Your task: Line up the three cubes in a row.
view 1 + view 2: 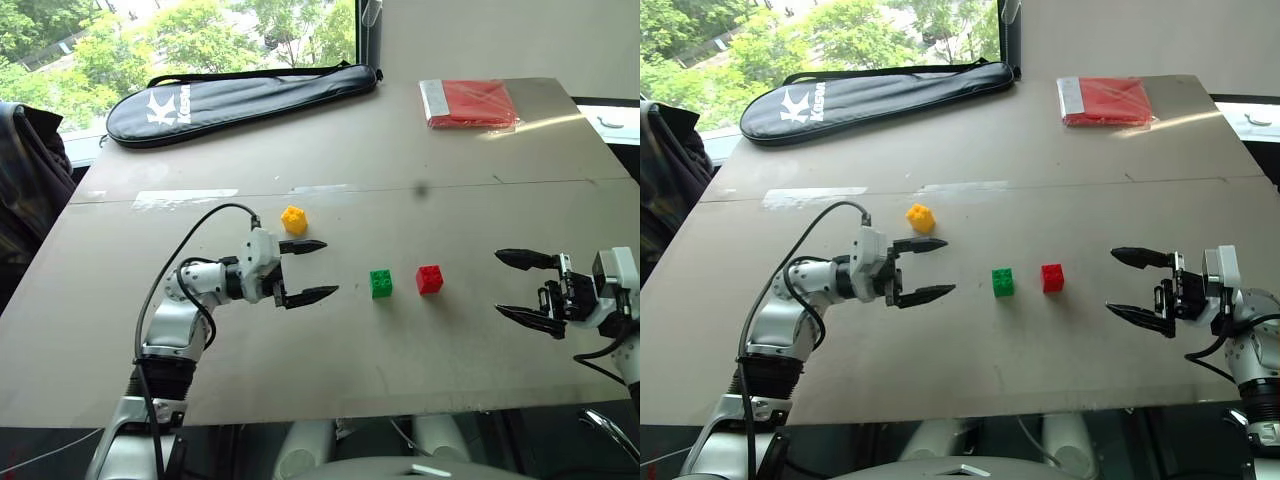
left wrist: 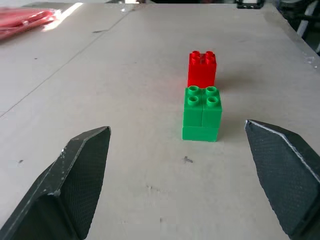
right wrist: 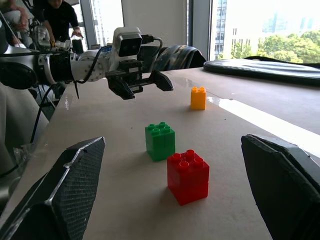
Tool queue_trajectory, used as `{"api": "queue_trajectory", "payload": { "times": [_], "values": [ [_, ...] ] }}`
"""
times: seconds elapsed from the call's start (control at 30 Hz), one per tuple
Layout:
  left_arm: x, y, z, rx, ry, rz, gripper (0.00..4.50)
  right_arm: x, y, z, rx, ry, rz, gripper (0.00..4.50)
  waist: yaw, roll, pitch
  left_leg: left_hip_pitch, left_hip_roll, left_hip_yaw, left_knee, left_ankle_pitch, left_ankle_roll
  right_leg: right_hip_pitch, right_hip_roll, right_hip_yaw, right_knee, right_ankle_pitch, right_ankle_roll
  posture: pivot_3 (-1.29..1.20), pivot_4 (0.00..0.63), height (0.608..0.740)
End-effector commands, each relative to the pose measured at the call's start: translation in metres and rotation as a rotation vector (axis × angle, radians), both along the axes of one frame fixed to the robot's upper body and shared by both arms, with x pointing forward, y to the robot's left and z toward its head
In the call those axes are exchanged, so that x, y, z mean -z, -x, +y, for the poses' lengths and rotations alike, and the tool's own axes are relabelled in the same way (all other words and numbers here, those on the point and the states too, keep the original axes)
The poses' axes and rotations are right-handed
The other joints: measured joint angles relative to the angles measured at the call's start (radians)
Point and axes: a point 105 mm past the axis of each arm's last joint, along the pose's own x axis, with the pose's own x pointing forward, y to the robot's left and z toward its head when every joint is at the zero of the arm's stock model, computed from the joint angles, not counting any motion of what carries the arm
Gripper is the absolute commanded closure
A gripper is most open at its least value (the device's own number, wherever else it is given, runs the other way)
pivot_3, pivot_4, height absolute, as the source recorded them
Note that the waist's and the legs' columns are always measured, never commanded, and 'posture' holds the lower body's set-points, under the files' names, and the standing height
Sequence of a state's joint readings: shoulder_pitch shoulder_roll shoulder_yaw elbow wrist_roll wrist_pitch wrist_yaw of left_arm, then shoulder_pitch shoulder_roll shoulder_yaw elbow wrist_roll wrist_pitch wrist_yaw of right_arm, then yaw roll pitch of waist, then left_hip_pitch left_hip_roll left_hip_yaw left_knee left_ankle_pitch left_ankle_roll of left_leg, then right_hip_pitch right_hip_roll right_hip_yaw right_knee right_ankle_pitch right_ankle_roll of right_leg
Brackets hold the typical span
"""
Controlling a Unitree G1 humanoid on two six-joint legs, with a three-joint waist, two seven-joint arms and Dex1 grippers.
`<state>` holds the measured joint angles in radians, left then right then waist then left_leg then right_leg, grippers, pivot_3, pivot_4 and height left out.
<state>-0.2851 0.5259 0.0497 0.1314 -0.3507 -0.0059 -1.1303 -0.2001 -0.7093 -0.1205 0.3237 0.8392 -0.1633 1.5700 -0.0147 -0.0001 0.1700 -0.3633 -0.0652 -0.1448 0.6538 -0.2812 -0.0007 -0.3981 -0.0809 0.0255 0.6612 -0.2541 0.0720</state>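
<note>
Left gripper (image 1: pixel 308 268): jaws spread wide and empty, pointing level across the table (image 1: pixel 400 150) toward the middle. Nothing lies between its fingers.

Right gripper (image 1: pixel 520 286): jaws likewise wide apart and empty, pointing in toward the middle from the opposite side, so the two grippers face each other across the cubes.

Green cube (image 1: pixel 380 283): on the tabletop, studs up, ahead of the left gripper's open jaws and clear of its fingertips. In the left wrist view it sits in line with the gap between the two fingers, nearer one finger than the other.

Red cube (image 1: pixel 429 279): studs up, just beside the green cube on the side away from the left gripper, with a narrow gap between the two. It is the cube nearest the right gripper's jaws, still well apart from those fingertips, and ahead of the gap between them in the right wrist view.

Yellow cube (image 1: pixel 293 219): studs up, standing alone just beyond the left gripper's far finger, outside the jaws and not touching them. It is off the line shared by the green and red cubes, and far from the right gripper.

Also on the table, beyond both grippers: a black racket case (image 1: pixel 240 98) and a flat red packet (image 1: pixel 468 102)
</note>
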Motion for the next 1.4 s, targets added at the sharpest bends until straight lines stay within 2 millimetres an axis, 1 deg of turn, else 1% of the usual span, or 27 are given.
{"api": "queue_trajectory", "payload": {
  "times": [0.03,0.1,0.23,0.4,0.63,0.73,1.03,1.13,1.27,1.3,1.37,1.4],
  "values": [
    [-0.009,-0.021,0.017,-0.286,0.022,-0.083,0.09,-0.012,-0.006,0.0,0.031,0.001,-0.051,0.0,0.004,0.0,0.0,0.0,0.0,0.0,0.0,0.0,0.0,0.0,0.0,0.0,0.0,0.0,0.0,0.0,0.15,0.732],
    [-0.006,-0.024,0.015,-0.389,0.044,-0.101,0.09,-0.015,-0.011,0.002,0.059,-0.005,-0.055,0.0,0.009,0.0,0.0,0.0,0.0,0.0,0.0,0.0,0.0,0.001,0.0,0.0,0.0,0.0,0.0,0.0,0.15,0.732],
    [0.007,-0.027,0.015,-0.52,0.011,-0.124,0.09,-0.019,-0.016,0.004,0.097,-0.025,-0.05,0.0,0.008,-0.001,0.0,0.0,-0.001,0.0,0.001,0.001,-0.001,0.0,-0.001,0.0,0.0,0.001,0.001,0.0,0.15,0.732],
    [0.012,-0.041,0.016,-0.602,-0.016,-0.13,0.09,-0.021,-0.019,0.005,0.113,-0.032,-0.039,0.0,0.008,-0.001,0.0,-0.001,-0.001,0.0,0.0,0.001,-0.001,0.0,0.0,0.0,0.0,0.001,0.001,0.0,0.15,0.732],
    [0.02,-0.059,0.007,-0.62,-0.033,-0.118,0.09,-0.02,-0.021,0.008,0.139,-0.034,-0.037,0.0,0.006,-0.001,0.0,-0.001,-0.001,0.001,0.0,0.001,-0.001,0.0,-0.001,0.0,0.0,0.001,0.001,0.0,0.15,0.732],
    [0.021,-0.064,0.005,-0.623,-0.028,-0.117,0.09,-0.02,-0.021,0.008,0.147,-0.034,-0.038,0.0,0.005,-0.001,0.0,-0.001,-0.001,0.0,0.0,0.001,-0.001,0.0,0.0,0.0,0.0,0.001,0.001,0.0,0.15,0.732],
    [0.036,-0.08,0.008,-0.677,-0.041,-0.079,0.09,-0.02,-0.019,0.01,0.154,-0.035,-0.045,0.0,0.005,0.0,0.0,0.0,-0.001,0.0,0.0,0.001,-0.001,0.0,0.0,0.0,0.001,0.001,0.001,0.0,0.15,0.732],
    [0.045,-0.083,0.005,-0.68,-0.068,-0.04,0.09,-0.02,-0.019,0.011,0.155,-0.035,-0.048,0.0,0.004,0.0,-0.001,0.001,-0.001,0.0,0.0,0.001,-0.001,0.0,0.0,0.0,0.001,0.002,0.001,0.0,0.15,0.732],
    [0.052,-0.085,0.004,-0.708,-0.004,0.069,0.09,-0.02,-0.019,0.011,0.156,-0.035,-0.052,0.0,0.008,0.001,-0.001,0.002,-0.001,0.0,0.001,0.001,0.0,0.002,0.0,-0.001,0.001,0.002,0.001,0.0,0.15,0.732],
    [0.054,-0.084,0.001,-0.694,0.007,0.096,0.32,-0.021,-0.019,0.012,0.157,-0.036,-0.052,0.0,0.009,0.001,-0.002,0.002,-0.001,-0.001,0.001,0.001,0.0,0.002,0.0,-0.001,0.001,0.003,0.001,0.0,0.15,0.732],
    [0.058,-0.081,-0.003,-0.665,-0.001,0.125,0.92,-0.021,-0.018,0.012,0.157,-0.036,-0.054,0.0,0.008,0.002,-0.002,0.002,-0.001,-0.001,0.001,0.002,0.0,0.002,0.0,-0.001,0.001,0.003,0.002,0.0,0.15,0.732],
    [0.061,-0.079,-0.005,-0.653,-0.003,0.144,1.34,-0.021,-0.018,0.012,0.157,-0.036,-0.054,0.0,0.007,0.002,-0.003,0.002,-0.001,-0.001,0.001,0.002,0.0,0.002,0.0,-0.001,0.001,0.004,0.002,0.0,0.15,0.732]
  ]
}}
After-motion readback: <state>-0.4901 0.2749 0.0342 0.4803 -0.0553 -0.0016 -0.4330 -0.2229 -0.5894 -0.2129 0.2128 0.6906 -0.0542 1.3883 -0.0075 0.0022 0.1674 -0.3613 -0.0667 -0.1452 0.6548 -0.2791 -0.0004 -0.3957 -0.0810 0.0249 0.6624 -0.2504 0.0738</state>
